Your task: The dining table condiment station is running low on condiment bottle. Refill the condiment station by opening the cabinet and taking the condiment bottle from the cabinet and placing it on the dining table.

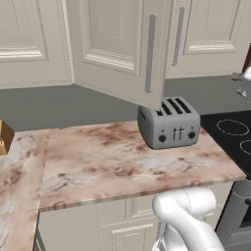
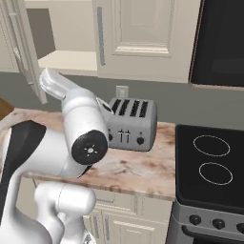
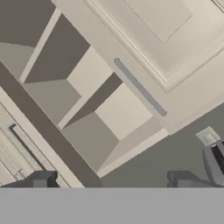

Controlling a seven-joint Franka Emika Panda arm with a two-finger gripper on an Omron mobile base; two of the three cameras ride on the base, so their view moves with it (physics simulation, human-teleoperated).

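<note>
The cabinet [image 1: 117, 44] hangs above the counter with one raised-panel door swung out towards me, its silver bar handle [image 1: 150, 54] facing front. From the right, the open compartment and its shelf [image 2: 71, 59] show beside the open door [image 2: 24, 47]. In the rolled hand view I look into the cabinet's shelves [image 3: 87, 100], with the neighbouring shut door and its handle [image 3: 140, 87] alongside. My gripper [image 3: 113, 181] is open, fingertips [image 3: 41, 179] far apart, nothing between them, still short of the opening. The condiment bottle and the dining table are out of view.
A grey four-slot toaster [image 1: 169, 122] stands on the marble counter [image 1: 112, 162] below the open door. A black cooktop [image 2: 212, 164] lies to its right. A wall outlet [image 2: 122, 90] sits behind the toaster. A brown object [image 1: 5, 137] rests at the counter's far left.
</note>
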